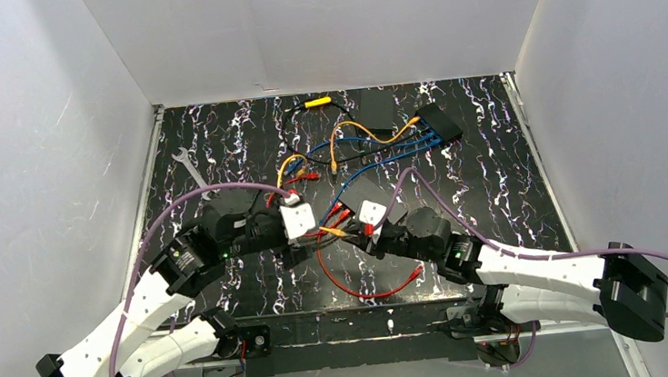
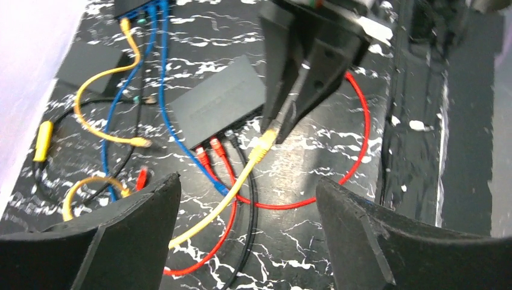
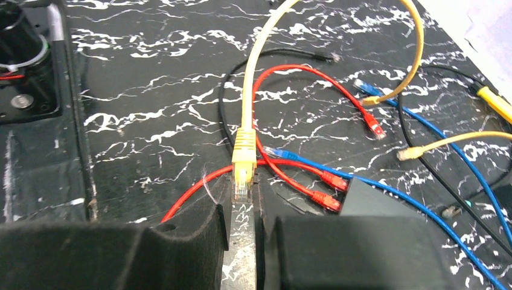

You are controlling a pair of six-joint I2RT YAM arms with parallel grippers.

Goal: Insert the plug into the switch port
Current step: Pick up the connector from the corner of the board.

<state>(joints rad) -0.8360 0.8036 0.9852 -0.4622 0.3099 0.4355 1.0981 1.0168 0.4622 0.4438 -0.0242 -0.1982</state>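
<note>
My right gripper (image 3: 243, 194) is shut on the yellow plug (image 3: 243, 172), pinching it by its clear tip just above the table. Its yellow cable (image 3: 249, 78) runs away from me. The near black switch (image 3: 377, 202) lies just right of the plug, with two red plugs (image 3: 326, 190) and a black cable in its ports. In the left wrist view, my left gripper (image 2: 247, 181) is open and empty, and the yellow cable (image 2: 211, 214) passes between its fingers. The yellow plug (image 2: 264, 144) hangs from the right gripper's fingers (image 2: 302, 78) beside the switch (image 2: 220, 106). In the top view both grippers (image 1: 321, 233) (image 1: 350, 231) meet at the table's middle.
A second black switch (image 1: 439, 123) at the back right holds blue and orange cables. A flat black box (image 1: 376, 107), a looped black cable with a yellow sleeve (image 1: 316, 103) and a wrench (image 1: 190, 171) lie further back. Loose red (image 1: 367, 290), black and blue cables cross the middle.
</note>
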